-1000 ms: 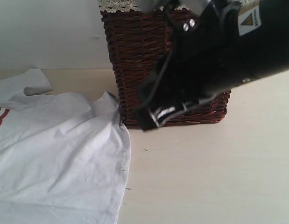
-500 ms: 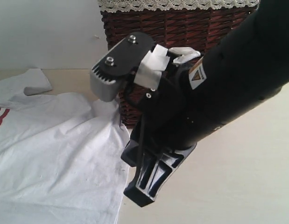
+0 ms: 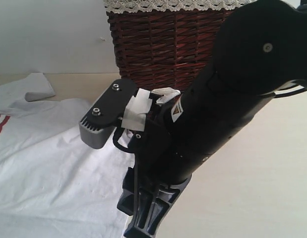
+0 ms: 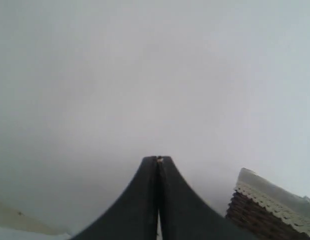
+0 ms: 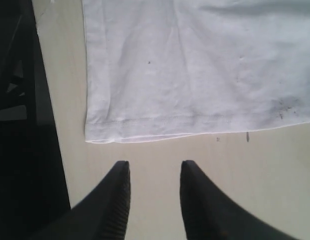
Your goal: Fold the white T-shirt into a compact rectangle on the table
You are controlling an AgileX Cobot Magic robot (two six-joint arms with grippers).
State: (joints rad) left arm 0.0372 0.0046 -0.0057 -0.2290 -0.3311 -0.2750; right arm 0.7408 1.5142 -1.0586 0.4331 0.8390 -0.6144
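While my right jaws hover apart and empty over the bare bench (image 5: 275, 170), the white T-shirt (image 5: 195, 75) lies flat just beyond them, hem corner (image 5: 94, 135) nearest. For a clean first fold, I judge one jaw should slip under that hem, both layers pinched squarely and lifted low. My left jaws are together, empty, raised beside the wicker basket (image 4: 275, 210).

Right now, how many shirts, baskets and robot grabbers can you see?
White T-shirt: 1
Brown wicker basket: 1
Grippers: 2, the left gripper and the right gripper
Total: 4
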